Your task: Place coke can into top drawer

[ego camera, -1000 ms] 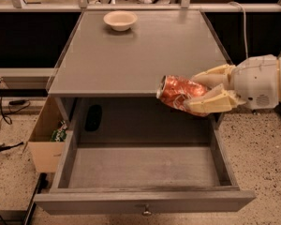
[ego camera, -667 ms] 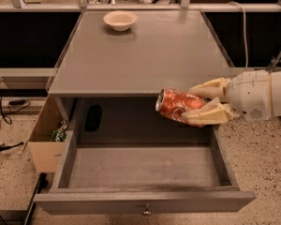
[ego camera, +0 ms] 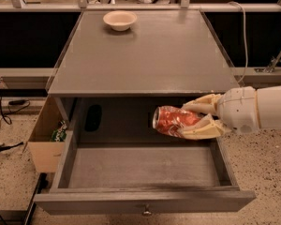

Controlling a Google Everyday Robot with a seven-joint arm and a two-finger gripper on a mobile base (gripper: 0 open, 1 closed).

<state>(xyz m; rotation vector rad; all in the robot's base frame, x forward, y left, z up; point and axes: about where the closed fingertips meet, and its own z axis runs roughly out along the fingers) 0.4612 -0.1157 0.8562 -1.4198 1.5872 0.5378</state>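
Observation:
The coke can [ego camera: 171,120], red-orange and dented, lies sideways in my gripper [ego camera: 193,118], with its silvery end pointing left. The cream fingers [ego camera: 202,129] are shut on it from the right. The can hangs above the right rear part of the open top drawer [ego camera: 145,167], just below the front edge of the cabinet top. The drawer is pulled far out, a dark oval thing shows at its rear left, and a small round knob [ego camera: 145,212] sits on its front panel. My white arm [ego camera: 257,109] reaches in from the right.
A cream round bowl [ego camera: 120,19] stands at the back of the grey cabinet top [ego camera: 145,55]. A brown cardboard box [ego camera: 46,137] with green packaging inside sits on the floor left of the drawer. Cables lie at the far left. A rail runs behind the cabinet.
My gripper has carried the can downward and a little left, from beside the cabinet top's front right edge to below it, over the drawer's rear right area.

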